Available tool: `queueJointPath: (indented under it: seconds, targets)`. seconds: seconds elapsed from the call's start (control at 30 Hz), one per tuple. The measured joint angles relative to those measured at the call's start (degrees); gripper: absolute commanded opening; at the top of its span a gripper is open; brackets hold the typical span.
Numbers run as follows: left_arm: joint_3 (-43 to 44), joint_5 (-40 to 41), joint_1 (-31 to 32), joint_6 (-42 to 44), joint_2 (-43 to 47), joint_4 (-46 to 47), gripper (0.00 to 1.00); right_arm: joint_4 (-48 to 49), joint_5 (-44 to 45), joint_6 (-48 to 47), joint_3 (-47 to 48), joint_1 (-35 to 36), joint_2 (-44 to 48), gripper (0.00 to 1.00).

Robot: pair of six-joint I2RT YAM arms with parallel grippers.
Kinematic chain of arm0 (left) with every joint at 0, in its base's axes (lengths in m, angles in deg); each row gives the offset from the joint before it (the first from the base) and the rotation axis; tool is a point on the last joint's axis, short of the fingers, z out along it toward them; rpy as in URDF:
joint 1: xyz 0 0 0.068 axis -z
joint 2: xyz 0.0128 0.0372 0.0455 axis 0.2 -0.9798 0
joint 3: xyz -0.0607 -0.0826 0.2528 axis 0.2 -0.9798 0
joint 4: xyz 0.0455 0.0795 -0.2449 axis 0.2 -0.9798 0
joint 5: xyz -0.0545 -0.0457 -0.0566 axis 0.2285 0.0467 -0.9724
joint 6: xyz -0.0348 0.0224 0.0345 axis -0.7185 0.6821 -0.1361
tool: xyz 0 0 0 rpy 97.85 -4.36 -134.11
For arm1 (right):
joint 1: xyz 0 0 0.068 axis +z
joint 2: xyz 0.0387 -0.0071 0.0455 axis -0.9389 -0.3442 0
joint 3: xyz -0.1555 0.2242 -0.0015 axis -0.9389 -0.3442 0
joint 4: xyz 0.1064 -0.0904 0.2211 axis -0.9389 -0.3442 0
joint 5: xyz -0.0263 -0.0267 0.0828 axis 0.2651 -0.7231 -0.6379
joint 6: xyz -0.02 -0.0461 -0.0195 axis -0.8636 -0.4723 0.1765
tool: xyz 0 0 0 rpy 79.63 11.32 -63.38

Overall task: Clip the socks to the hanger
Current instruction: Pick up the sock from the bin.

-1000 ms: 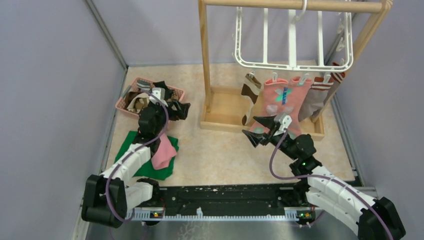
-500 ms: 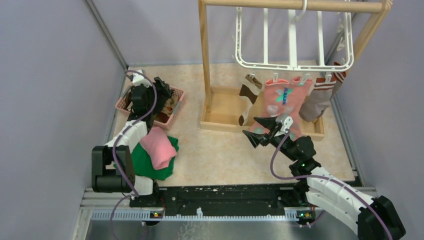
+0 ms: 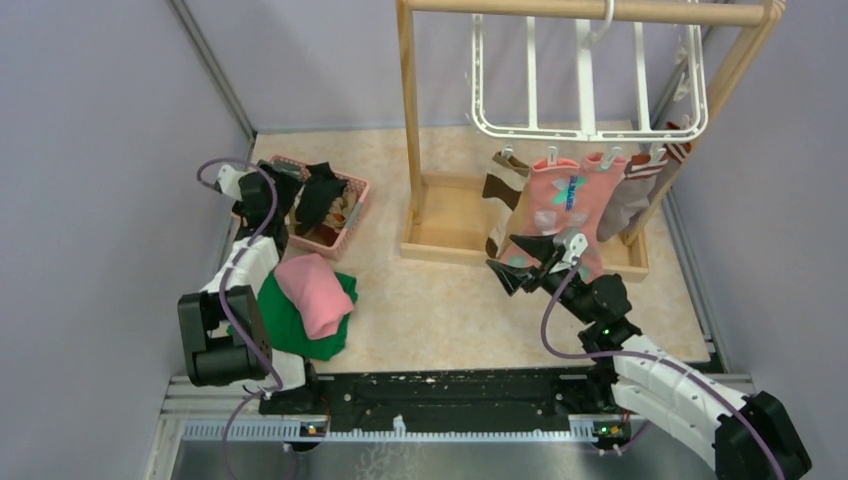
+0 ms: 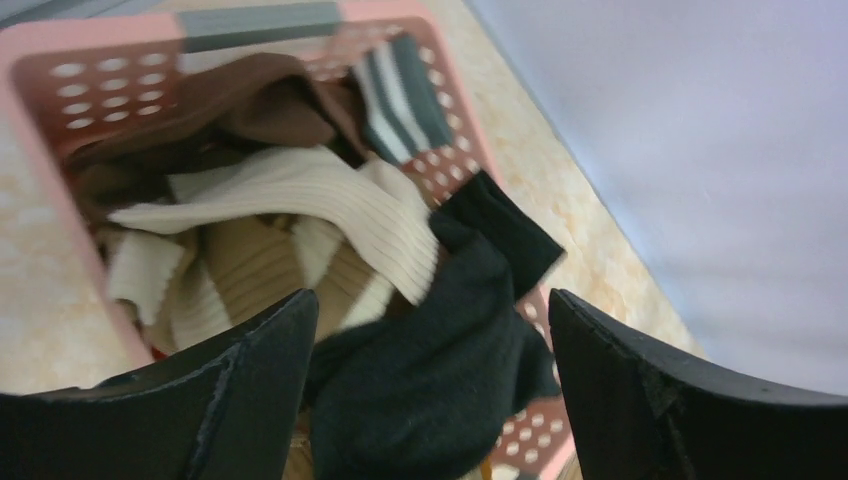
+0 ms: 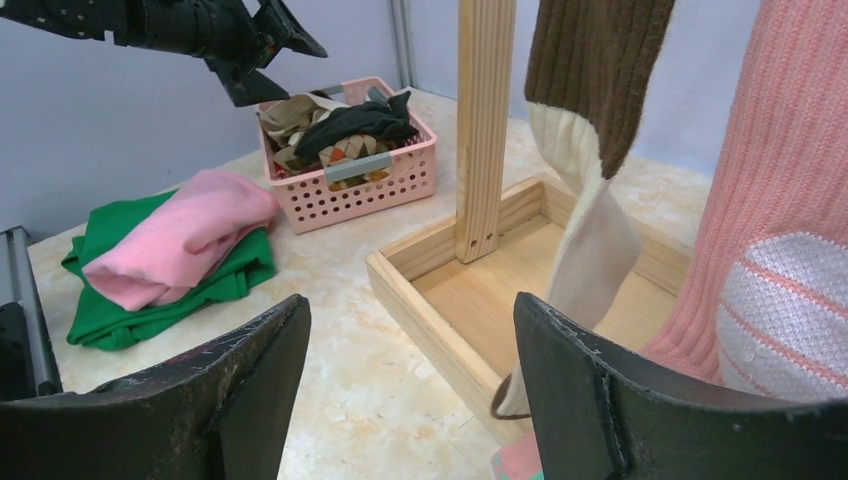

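My left fingers (image 4: 230, 400) have swung to the pink basket (image 3: 332, 243) at the desk's (image 3: 440, 300) far-left edge, spread over a black sock (image 4: 440, 370) for the next pick, while my right fingers (image 5: 620, 400) wait spread beside the socks (image 3: 560, 200) already clipped to the hanger (image 3: 585, 130).

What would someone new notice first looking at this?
The row of socks clipped to the white hanger, upper right, stands out. At left, the open left gripper hovers over a pink basket heaped with more socks, beside a pink cloth on a green cloth.
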State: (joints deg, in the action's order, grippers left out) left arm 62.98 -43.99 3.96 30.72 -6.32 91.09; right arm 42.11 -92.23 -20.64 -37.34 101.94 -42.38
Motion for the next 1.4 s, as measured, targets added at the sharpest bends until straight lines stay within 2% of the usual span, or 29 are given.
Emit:
queueJointPath:
  seconds: [0.13,0.27,0.47,0.6,0.67,0.7,0.73,0.93,1.2,1.4]
  targets:
    - [4.1,2.1,-2.8,-7.5,-4.5,-4.9,0.74,0.0,0.2,0.0,0.0,0.0,0.1,0.74]
    - [5.9,2.4,-3.2,-11.4,-8.2,-6.4,0.73,0.0,0.3,0.3,0.0,0.0,0.1,0.74]
    - [9.9,3.1,-3.5,-15.0,-14.0,-7.7,0.65,0.0,0.3,0.4,0.0,0.0,0.4,0.74]
    - [11.7,3.7,-4.5,-16.9,-16.8,-7.6,0.40,0.0,0.3,0.4,0.0,0.0,0.8,0.74]
    - [11.9,3.7,-4.9,-17.7,-17.6,-7.4,0.21,-0.1,0.3,0.4,0.0,0.0,1.0,0.74]
    - [11.9,3.7,-5.2,-17.8,-18.0,-7.4,0.08,-0.1,0.3,0.4,0.0,0.0,1.1,0.74]
    - [11.8,3.7,-5.3,-18.1,-18.1,-7.2,0.04,-0.1,0.3,0.4,0.0,0.0,1.2,0.74]
    - [9.4,3.0,-5.5,-17.5,-16.5,-3.9,0.02,-0.1,0.4,0.4,0.0,0.0,1.8,0.74]
    - [5.7,2.7,-5.5,-16.3,-6.2,-1.5,0.00,-0.1,0.4,0.4,0.0,0.0,1.9,0.74]
    - [4.2,1.1,-5.5,-16.2,-3.1,1.1,0.00,-0.1,0.4,0.4,0.0,0.0,2.4,0.74]
